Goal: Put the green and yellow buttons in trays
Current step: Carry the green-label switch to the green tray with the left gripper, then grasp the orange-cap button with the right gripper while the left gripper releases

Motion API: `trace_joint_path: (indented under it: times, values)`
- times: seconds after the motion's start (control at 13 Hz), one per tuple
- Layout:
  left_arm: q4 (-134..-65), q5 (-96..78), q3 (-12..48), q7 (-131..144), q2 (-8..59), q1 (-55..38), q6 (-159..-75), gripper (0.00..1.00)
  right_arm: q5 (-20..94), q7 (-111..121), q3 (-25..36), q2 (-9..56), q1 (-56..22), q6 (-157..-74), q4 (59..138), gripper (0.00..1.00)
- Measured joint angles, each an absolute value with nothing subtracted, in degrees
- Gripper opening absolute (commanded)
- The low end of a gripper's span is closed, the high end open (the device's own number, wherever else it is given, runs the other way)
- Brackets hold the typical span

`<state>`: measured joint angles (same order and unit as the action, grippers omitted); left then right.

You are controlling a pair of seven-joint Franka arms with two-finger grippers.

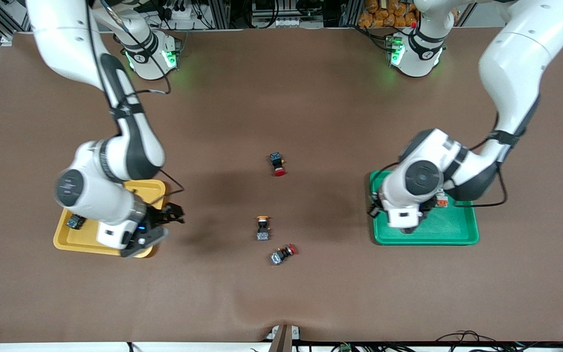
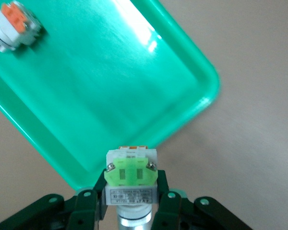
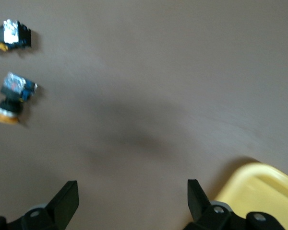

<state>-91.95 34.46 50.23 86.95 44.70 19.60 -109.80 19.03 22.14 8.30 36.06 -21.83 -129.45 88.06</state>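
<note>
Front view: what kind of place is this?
Likely a robotics lab bench: two Franka arms bolted along a brown-covered table, aluminium framing and cable clutter at its base end, and small push-button switches with a yellow tray and green tray staged for sorting.

Green tray [image 1: 452, 233] lies at the left arm's end; an orange-block grey button [image 2: 15, 26] rests in it, and a light-green-block one [image 2: 130, 179] is held above its rim. Yellow tray [image 1: 72, 241] holds one black-bodied button [image 1: 75, 222]. A yellow-capped button [image 1: 262, 228] lies mid-table on its side.
</note>
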Motion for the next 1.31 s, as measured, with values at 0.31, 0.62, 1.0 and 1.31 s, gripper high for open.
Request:
trace_joint_path:
  times: [0.31, 0.62, 1.0, 1.31]
  values:
    - [-96.96, 39.35, 49.93, 85.59, 45.79, 22.73, -109.79, 1.0, 19.07, 1.61, 7.86, 41.45, -29.2, -138.68, 86.85, 1.0]
    - [-96.88, 39.42, 52.34, 80.41, 45.53, 26.93, -109.67, 1.0, 19.02, -18.84, 7.69, 47.05, -35.65, -140.55, 80.74, 1.0]
    - [-89.42, 39.41, 63.9, 75.21, 43.2, 27.81, -101.07, 1.0, 17.21, -22.91, 7.77, 53.0, -39.0, -144.96, 76.53, 0.91]
    - [-84.36, 39.41, 70.7, 73.53, 42.69, 27.69, -94.42, 1.0, 12.09, -23.22, 7.81, 55.72, -40.12, -147.68, 76.06, 0.0]
